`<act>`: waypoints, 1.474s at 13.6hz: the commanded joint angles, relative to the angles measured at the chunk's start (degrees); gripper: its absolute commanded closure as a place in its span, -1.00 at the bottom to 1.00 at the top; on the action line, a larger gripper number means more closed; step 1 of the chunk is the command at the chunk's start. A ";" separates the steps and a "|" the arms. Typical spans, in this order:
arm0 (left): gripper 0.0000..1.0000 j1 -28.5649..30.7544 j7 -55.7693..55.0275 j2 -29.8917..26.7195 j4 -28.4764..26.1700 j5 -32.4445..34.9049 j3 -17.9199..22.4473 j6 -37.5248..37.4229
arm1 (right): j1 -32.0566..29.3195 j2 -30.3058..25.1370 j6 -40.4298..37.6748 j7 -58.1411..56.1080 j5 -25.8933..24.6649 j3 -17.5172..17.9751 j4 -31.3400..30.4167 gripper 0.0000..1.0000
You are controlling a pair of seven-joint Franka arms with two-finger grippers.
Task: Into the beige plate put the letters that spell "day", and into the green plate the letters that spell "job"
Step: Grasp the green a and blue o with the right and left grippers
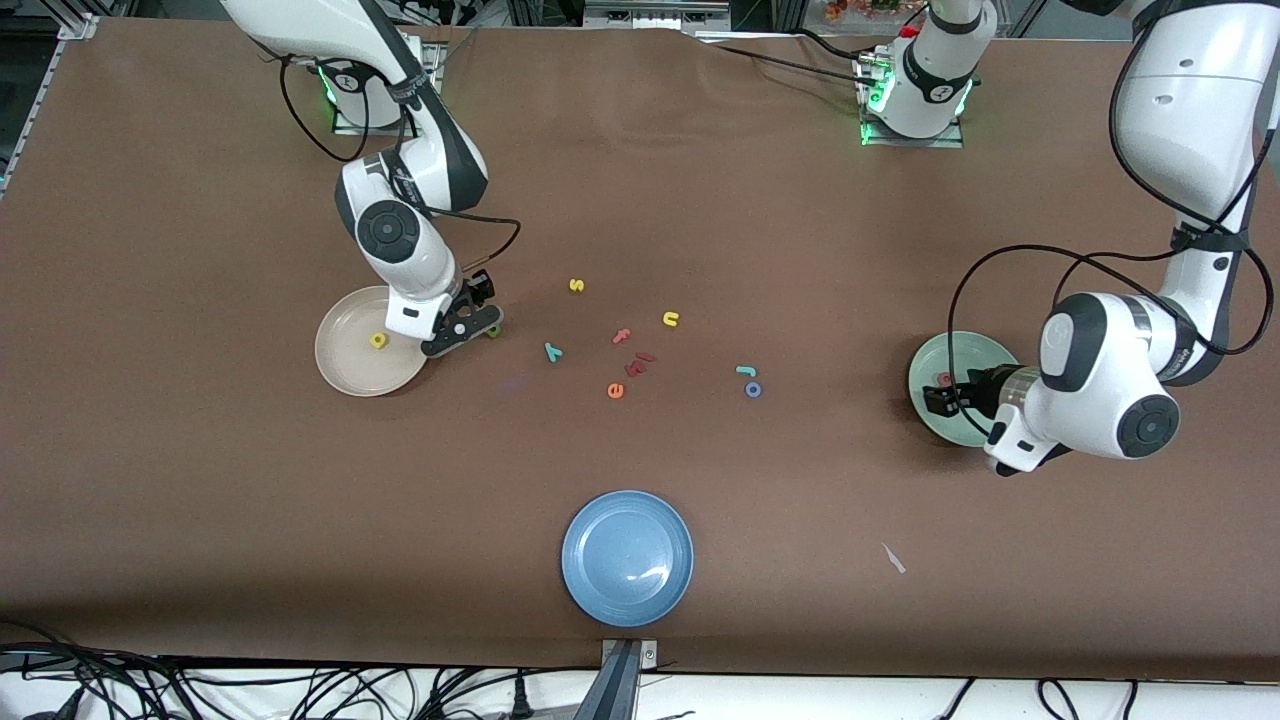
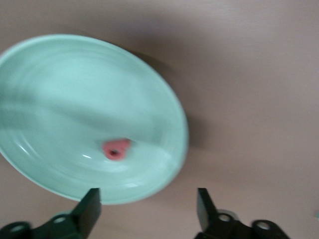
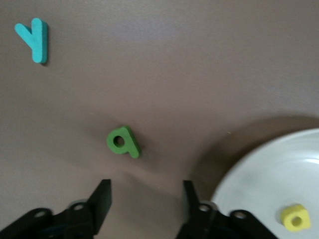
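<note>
While the right gripper (image 3: pixel 144 199) hangs low with its fingers spread and nothing between them, the green d (image 3: pixel 123 142) lies on the table just past its tips. Beside them sits the beige plate (image 3: pixel 259 184) with the yellow a (image 3: pixel 294 217) in it. The teal y (image 3: pixel 34 39) lies on the table too, well away from the d. The left gripper (image 2: pixel 147 206) is open and empty over the edge of the green plate (image 2: pixel 45 74). The red b (image 2: pixel 116 148) lies in that plate. The teal j (image 1: pixel 745 370) and blue o (image 1: pixel 753 390) lie close together mid-table.
</note>
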 commanded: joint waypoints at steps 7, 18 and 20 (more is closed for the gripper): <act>-0.74 -13.39 -29.30 4.07 -0.51 2.20 -8.50 19.22 | 0.02 3.70 6.83 -0.37 -0.09 1.53 0.71 -0.01; -0.34 -17.01 -41.00 9.88 -0.42 14.16 -8.85 24.26 | 1.08 6.07 10.61 0.16 0.00 1.62 0.71 0.07; -0.33 -17.71 -41.27 9.88 -0.42 14.15 -8.94 24.26 | 1.16 6.08 10.89 0.16 0.00 1.62 0.71 0.84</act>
